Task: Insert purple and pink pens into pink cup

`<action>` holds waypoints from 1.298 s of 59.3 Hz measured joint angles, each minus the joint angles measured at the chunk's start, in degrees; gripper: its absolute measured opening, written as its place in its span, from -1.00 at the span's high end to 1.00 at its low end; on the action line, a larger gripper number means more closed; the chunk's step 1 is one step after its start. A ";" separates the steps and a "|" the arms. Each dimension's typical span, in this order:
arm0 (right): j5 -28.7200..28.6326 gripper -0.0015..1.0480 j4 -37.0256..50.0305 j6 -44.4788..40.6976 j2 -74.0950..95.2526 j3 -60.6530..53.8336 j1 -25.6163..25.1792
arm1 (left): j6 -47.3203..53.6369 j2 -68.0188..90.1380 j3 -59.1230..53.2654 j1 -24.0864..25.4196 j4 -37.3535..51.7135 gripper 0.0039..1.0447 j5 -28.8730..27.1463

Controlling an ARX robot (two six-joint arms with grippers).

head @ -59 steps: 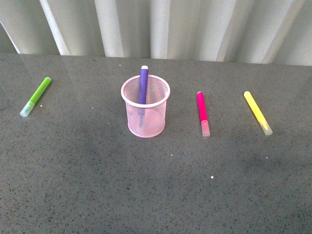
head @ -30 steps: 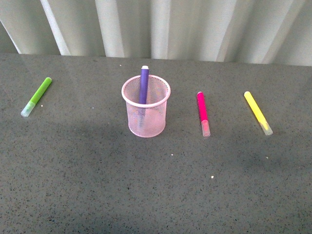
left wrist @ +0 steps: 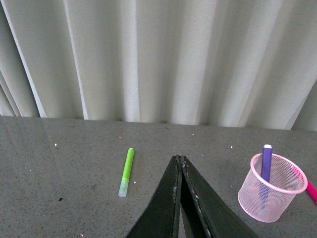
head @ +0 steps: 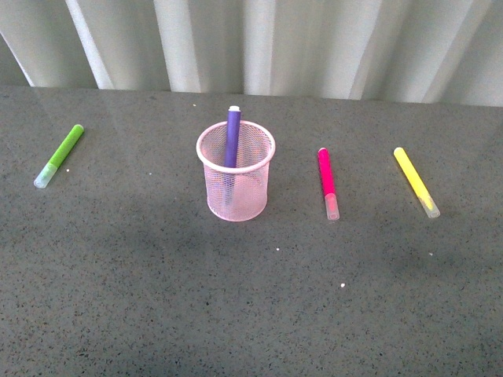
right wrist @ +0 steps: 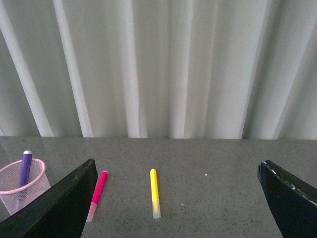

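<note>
The pink cup stands upright mid-table, with the purple pen leaning inside it, white end up. On the table to the cup's right lies the pink pen, clear cap toward me. Neither arm shows in the front view. My left gripper is shut and empty, well short of the cup and the purple pen. My right gripper is open wide with nothing between its fingers; the pink pen lies just beyond its one finger, and the cup sits farther off.
A lime-green marker lies at the far left, seen too in the left wrist view. A yellow marker lies right of the pink pen, and shows between the right fingers. A pleated white curtain closes the table's far edge.
</note>
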 joint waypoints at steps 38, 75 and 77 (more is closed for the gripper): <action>0.00 -0.87 0.00 0.00 0.00 0.00 0.00 | 0.00 -17.22 -0.02 0.00 -16.37 0.93 0.00; -0.02 -0.87 0.00 0.00 0.00 0.00 0.00 | 0.00 -31.78 0.00 0.00 -31.36 0.93 -0.09; 0.00 -0.87 0.00 0.00 0.00 0.00 0.00 | 0.00 -31.78 0.00 0.00 -31.36 0.93 -0.09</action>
